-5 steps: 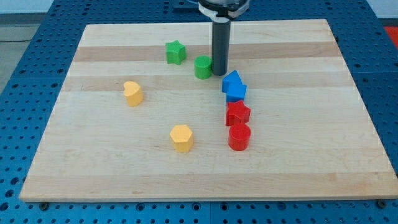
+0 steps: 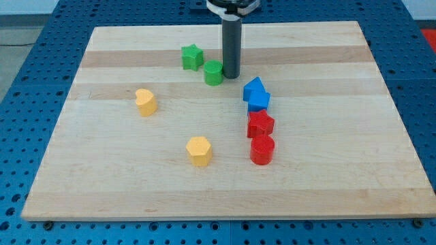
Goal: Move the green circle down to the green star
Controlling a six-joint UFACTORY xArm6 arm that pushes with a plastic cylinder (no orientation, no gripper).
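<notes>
The green circle (image 2: 214,72) sits on the wooden board (image 2: 327,170) near the view's top centre. The green star (image 2: 193,56) lies just up and left of it, a small gap apart. My tip (image 2: 231,75) stands right against the green circle's right side, with the dark rod rising straight up out of view.
Two blue blocks (image 2: 256,95) lie below and right of my tip, with a red star-like block (image 2: 259,124) and a red cylinder (image 2: 261,150) in a column beneath them. A yellow heart (image 2: 145,102) is at the left, a yellow hexagon (image 2: 199,150) at lower centre.
My tip has moved left and slightly up, pushing the green circle left toward the green star. The other blocks have not moved.
</notes>
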